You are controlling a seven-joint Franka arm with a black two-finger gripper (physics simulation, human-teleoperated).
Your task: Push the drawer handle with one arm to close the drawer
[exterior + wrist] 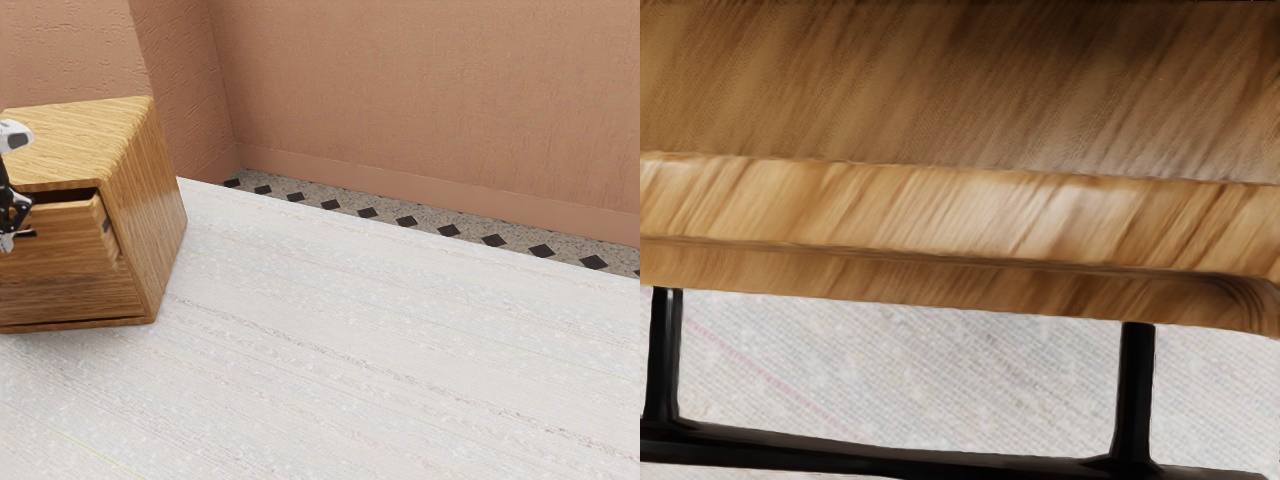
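Drawer (pixel 60 240) partly out of the wooden cabinet (pixel 150 230), dark gap above its front, so not closed. Cabinet sits on the pale worktop (pixel 350 360). Handle (pixel 880 460), a black bar on two posts, runs along the drawer's outer face. End effector (pixel 8 238) is right by the handle at the exterior view's left edge; can't tell if it's wide or narrow, or if it touches. Judgement: lined up for the push, which should go straight in toward the cabinet. Main risk: slipping over or under the thin bar if the hand is a bit high or low. Pushing near one end could skew the drawer and jam it. Catching behind the bar could drag it back out on retreat. Stopping early leaves a gap; too much force could shift the cabinet.
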